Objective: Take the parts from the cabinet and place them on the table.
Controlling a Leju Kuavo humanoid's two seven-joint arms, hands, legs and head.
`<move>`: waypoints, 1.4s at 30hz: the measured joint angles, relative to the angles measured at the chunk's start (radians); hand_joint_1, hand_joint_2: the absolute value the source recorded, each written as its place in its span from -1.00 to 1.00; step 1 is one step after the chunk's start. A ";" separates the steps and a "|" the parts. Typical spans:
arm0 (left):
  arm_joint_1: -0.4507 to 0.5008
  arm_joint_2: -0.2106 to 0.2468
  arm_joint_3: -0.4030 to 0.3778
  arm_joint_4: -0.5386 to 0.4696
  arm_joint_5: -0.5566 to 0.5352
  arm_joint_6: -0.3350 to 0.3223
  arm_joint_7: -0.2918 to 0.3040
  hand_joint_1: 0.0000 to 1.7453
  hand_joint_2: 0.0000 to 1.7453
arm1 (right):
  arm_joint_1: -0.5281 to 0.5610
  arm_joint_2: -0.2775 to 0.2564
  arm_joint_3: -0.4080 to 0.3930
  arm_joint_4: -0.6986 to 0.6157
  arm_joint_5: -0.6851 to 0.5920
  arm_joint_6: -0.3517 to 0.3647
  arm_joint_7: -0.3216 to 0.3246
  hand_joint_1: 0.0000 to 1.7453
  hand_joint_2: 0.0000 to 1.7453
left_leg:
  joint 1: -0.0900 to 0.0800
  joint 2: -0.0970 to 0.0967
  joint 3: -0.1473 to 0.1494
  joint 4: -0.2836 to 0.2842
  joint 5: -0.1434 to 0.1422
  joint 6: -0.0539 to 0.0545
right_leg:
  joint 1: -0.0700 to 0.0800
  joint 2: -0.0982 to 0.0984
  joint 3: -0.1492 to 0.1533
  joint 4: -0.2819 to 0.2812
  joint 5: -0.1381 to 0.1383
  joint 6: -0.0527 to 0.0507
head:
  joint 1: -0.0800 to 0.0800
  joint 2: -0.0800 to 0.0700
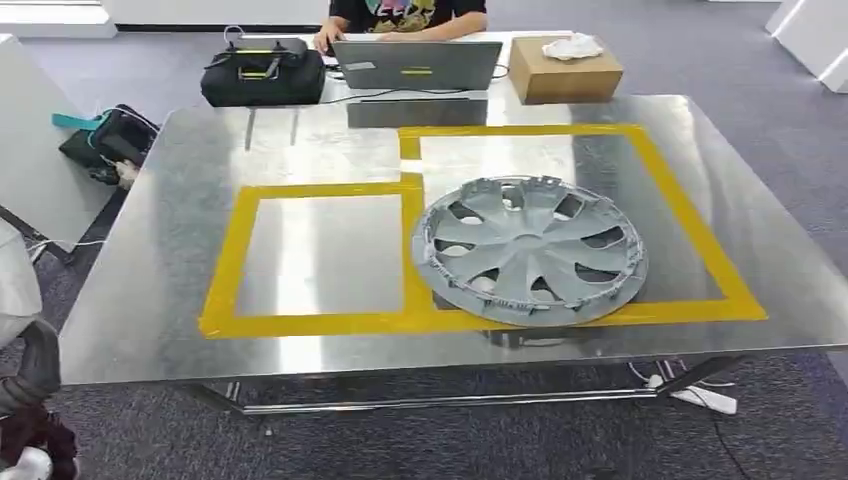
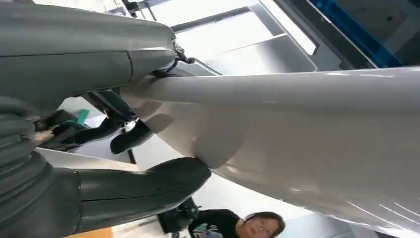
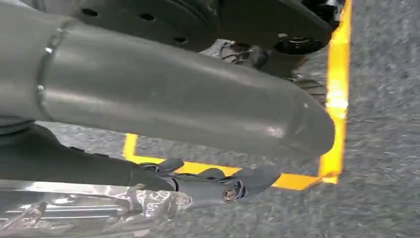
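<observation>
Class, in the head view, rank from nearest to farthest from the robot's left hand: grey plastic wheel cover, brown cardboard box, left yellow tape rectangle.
Left hand, holding a white panel:
1. Left yellow tape rectangle, near left.
2. Grey plastic wheel cover, right rectangle.
3. Brown cardboard box, far right.

A white part (image 2: 297, 134) is running past the frame edge. A laptop (image 1: 415, 62) is in front of the person.
</observation>
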 joint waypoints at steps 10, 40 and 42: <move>0.000 0.000 0.008 -0.002 -0.020 -0.020 0.000 1.00 1.00 | -0.007 0.002 0.000 0.000 0.004 0.005 0.000 -1.00 -1.00 | 0.000 0.000 0.013 -0.033 -0.004 0.001 | -0.001 0.010 0.010 -0.015 0.013 0.001 | -0.002 0.000; -0.120 0.138 -0.148 0.219 -0.267 -0.185 0.145 1.00 1.00 | -0.012 0.003 0.013 0.000 0.065 0.031 0.005 -1.00 -1.00 | -0.003 -0.001 0.016 -0.035 0.007 -0.009 | -0.004 0.006 0.015 -0.018 0.024 -0.003 | -0.002 0.000; -0.199 0.138 -0.187 0.299 -0.304 -0.173 0.163 1.00 1.00 | -0.018 0.003 0.024 0.000 0.082 0.037 0.009 -1.00 -1.00 | -0.003 -0.001 0.015 -0.035 0.009 -0.008 | -0.004 0.005 0.015 -0.018 0.026 -0.002 | -0.002 0.000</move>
